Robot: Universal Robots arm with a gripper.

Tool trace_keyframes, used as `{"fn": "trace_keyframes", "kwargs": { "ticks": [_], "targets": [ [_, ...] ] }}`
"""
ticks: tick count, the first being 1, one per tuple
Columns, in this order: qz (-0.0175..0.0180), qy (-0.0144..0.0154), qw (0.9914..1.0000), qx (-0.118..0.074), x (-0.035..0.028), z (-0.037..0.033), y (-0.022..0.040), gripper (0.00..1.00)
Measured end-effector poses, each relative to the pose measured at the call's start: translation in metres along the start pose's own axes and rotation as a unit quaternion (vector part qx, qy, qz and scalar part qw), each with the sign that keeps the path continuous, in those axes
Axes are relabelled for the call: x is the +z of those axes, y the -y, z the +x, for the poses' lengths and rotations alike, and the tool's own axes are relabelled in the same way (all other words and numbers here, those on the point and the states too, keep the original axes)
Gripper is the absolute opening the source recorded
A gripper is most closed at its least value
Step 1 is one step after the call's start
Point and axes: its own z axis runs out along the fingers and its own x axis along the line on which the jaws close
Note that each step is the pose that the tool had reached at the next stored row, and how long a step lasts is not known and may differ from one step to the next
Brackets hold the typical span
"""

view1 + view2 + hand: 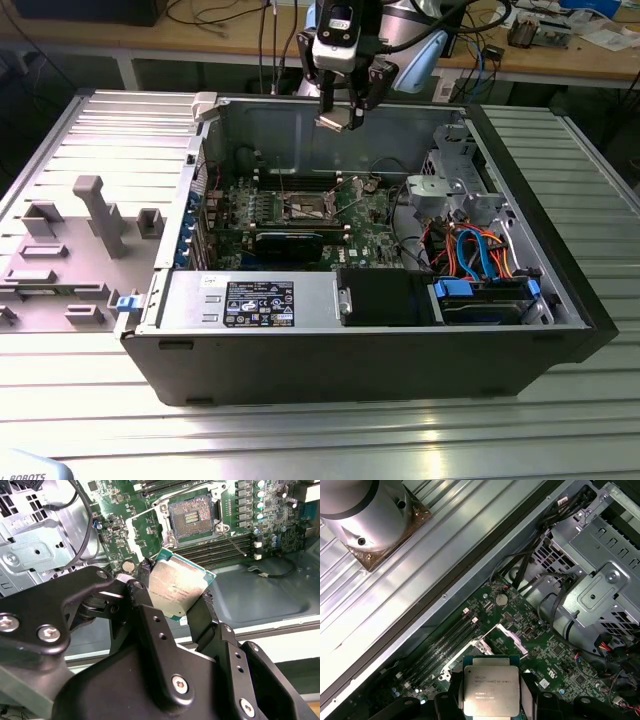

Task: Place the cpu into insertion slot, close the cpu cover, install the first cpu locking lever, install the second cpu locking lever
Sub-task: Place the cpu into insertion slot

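Note:
My gripper (340, 115) hangs above the open computer case, shut on the cpu (335, 122), a flat square silver-grey chip. In both wrist views the black fingers (145, 572) clamp two opposite edges of the cpu (177, 590) (491, 690). Below it on the green motherboard lies the insertion slot (192, 517) (305, 207), dark in the centre and bare. The cpu cover (129, 530) stands tilted open at one side of the slot. Two thin wire levers (232, 542) stick out, unlatched. The cpu is well above the slot, not touching it.
Long memory slots (220, 545) flank the socket. A metal drive cage (450, 190) with blue and orange cables (480, 250) fills the exterior view's right of the case. A black card (290, 243) and power supply (255, 300) lie nearer. A grey fixture (95, 215) sits outside, left.

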Motion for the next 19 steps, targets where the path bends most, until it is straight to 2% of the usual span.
{"fn": "trace_keyframes", "kwargs": {
  "ticks": [6, 13, 19],
  "targets": [
    [-0.0001, 0.001, 0.99994, 0.011, 0.0002, 0.0016, 0.0016, 0.54],
    [-0.0008, 0.004, 0.99896, 0.045, 0.0017, 0.0018, 0.002, 0.54],
    [-0.0009, 0.0041, 0.99889, 0.047, 0.0018, 0.0018, 0.0019, 0.54]
  ]
}}
